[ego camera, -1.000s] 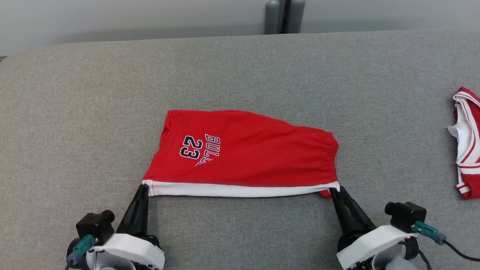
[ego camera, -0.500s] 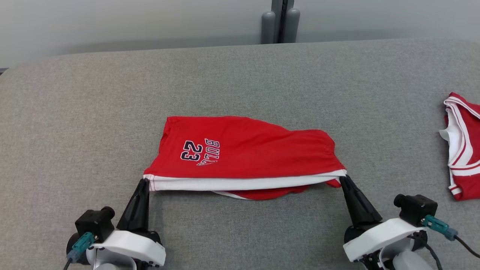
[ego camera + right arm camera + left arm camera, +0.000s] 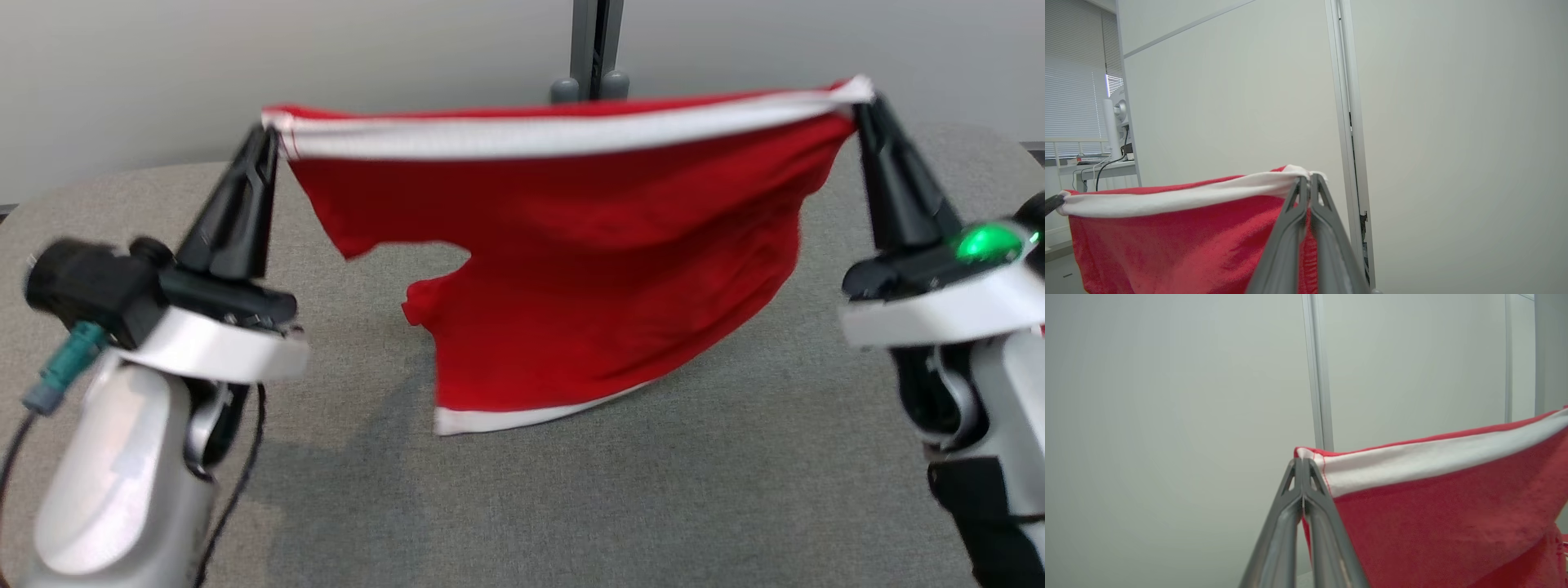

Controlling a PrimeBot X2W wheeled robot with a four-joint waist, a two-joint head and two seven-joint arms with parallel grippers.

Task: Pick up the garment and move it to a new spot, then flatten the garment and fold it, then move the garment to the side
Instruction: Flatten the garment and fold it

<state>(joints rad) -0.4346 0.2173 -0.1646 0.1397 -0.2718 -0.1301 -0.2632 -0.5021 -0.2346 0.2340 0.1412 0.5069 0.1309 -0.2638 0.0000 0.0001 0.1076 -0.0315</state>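
Note:
The garment is a pair of red shorts with a white band, hanging in the air above the grey table. Its white band is stretched level between both grippers. My left gripper is shut on the band's left corner. My right gripper is shut on the band's right corner. The lower white hem hangs just above or on the table; I cannot tell which. The printed number is hidden.
A pale wall with a grey post stands behind the table. The table's grey cloth surface spreads below and around the hanging garment. In the right wrist view a desk with cables stands by a window far off.
Both grippers have risen high with the white band, lifting the shorts off the table so they hang. The camera has tilted, and the second red garment at the right is now almost wholly hidden behind my right arm.

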